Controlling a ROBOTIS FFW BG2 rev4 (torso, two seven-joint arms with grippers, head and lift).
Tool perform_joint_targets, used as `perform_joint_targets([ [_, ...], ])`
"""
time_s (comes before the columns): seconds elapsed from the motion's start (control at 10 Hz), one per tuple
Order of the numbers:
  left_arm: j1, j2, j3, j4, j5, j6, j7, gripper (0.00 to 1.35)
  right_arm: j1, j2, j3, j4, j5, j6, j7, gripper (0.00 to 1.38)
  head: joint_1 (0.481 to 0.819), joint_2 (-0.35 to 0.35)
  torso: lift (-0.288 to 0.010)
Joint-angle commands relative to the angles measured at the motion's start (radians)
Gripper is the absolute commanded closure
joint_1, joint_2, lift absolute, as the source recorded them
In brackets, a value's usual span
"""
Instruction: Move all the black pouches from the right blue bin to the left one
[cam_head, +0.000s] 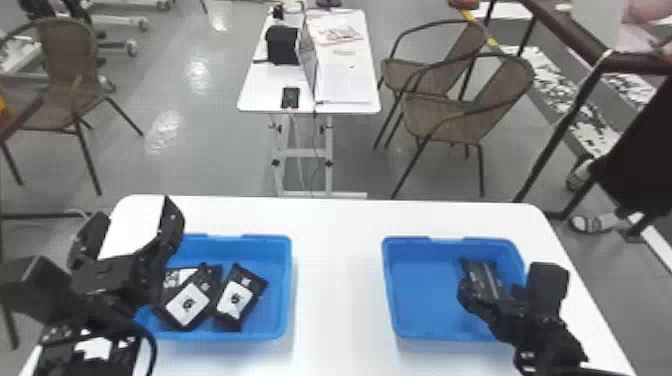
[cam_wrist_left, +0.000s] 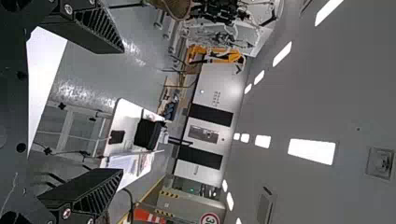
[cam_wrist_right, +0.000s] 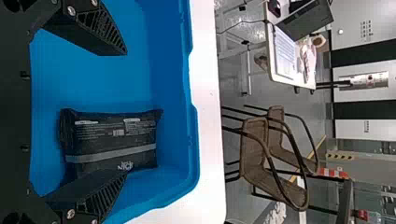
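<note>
In the head view, the right blue bin (cam_head: 417, 305) sits on a white table (cam_head: 335, 280), and one black pouch (cam_head: 482, 272) lies inside, in the bin's right half toward its far side. The right gripper (cam_head: 492, 301) is over that same half of the bin, its fingers open. Well apart to the right bin's left is the left blue bin (cam_head: 272, 320), with at least three black pouches (cam_head: 187, 306), some overlapping. The left gripper (cam_head: 134, 209) is farther left of the right bin, above the left bin's left end, its fingers spread. Two brown chairs (cam_head: 450, 107) stand beyond the right bin. In the left wrist view, the left gripper (cam_wrist_left: 123, 111) has its fingers wide apart. In the right wrist view, the right gripper (cam_wrist_right: 126, 112) is also open above the right bin, one finger partly covering the striped pouch's edge; whether they touch cannot be told
</note>
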Motion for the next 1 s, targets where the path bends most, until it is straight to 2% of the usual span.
perform_joint_targets([
  [0.0,-0.001,0.003,0.003,0.0,0.008,-0.005,0.0,0.12,-0.045,-0.005,0.007,0.076,0.003,-0.012,-0.001,0.12,0.695,-0.052,0.01],
  [0.2,0.001,0.008,0.001,0.0,0.01,-0.011,0.0,0.12,-0.083,-0.003,0.02,0.123,0.048,-0.015,-0.023,0.12,0.695,-0.042,0.01],
  [0.5,0.003,0.008,0.0,0.0,0.013,-0.013,0.0,0.12,-0.091,-0.002,0.021,0.146,0.037,0.02,-0.125,0.12,0.695,-0.052,0.01],
  [0.9,0.007,0.008,0.0,0.0,0.016,-0.019,0.0,0.12,-0.114,-0.022,0.021,0.204,-0.001,0.028,-0.133,0.12,0.695,-0.068,0.01],
])
